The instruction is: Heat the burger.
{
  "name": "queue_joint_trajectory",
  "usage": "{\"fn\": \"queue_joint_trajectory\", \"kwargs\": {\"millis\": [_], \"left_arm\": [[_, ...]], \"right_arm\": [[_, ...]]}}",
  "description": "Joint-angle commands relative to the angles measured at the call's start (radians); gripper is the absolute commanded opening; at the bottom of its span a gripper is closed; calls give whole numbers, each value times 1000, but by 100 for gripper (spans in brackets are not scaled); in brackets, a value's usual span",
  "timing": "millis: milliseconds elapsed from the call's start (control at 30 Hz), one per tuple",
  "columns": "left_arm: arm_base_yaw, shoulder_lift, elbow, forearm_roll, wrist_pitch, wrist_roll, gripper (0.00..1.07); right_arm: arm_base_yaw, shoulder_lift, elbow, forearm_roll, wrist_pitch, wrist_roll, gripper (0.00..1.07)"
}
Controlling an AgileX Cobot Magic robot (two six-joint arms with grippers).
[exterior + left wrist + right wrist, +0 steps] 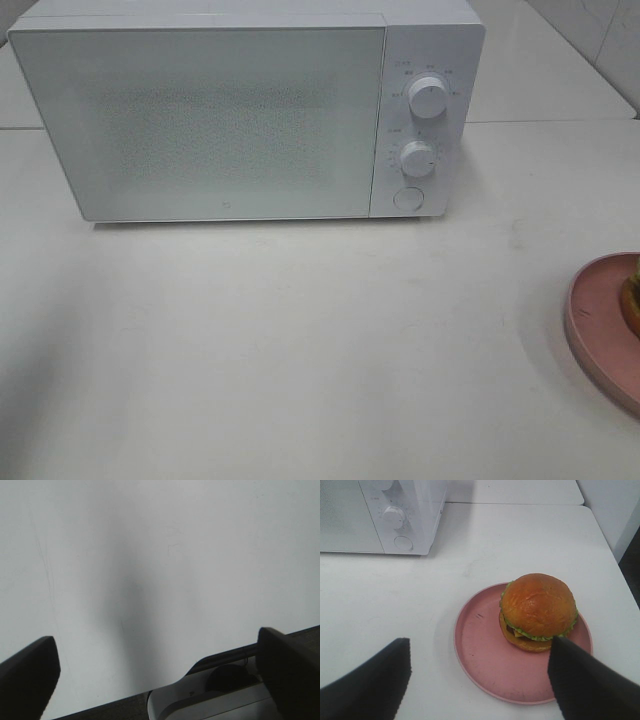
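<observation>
The burger [538, 607], with a glossy golden-brown bun and green lettuce, sits on a round pink plate [485, 655]. In the exterior high view only a sliver of the burger [632, 295] and part of the plate [595, 320] show at the right edge. My right gripper [480, 642] hangs open just short of the burger, its dark fingers [370, 685] apart and holding nothing. My left gripper [156, 640] is wide open over bare white table. Neither gripper shows in the exterior high view.
A white microwave [230, 115] stands at the back of the table with its door shut, two knobs [428, 90] and a round button [407, 198] on its right panel. The table's right edge [620, 575] lies close beside the plate.
</observation>
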Motion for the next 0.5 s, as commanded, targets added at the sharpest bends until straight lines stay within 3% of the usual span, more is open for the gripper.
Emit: {"fn": "queue_joint_trajectory", "kwargs": {"millis": [33, 100, 167, 400, 500], "left_arm": [[1, -99, 83, 24, -9, -21, 100], [1, -121, 104, 28, -15, -22, 100], [1, -231, 204, 45, -51, -24, 100], [1, -379, 306, 47, -63, -25, 100], [1, -459, 346, 50, -63, -58, 100]], "right_arm": [[-3, -33, 2, -2, 2, -4, 74], [-3, -33, 2, -2, 2, -4, 74], [-3, -33, 2, -2, 2, -4, 74], [-3, -33, 2, -2, 2, -4, 74], [-3, -33, 2, -2, 2, -4, 74]]}}
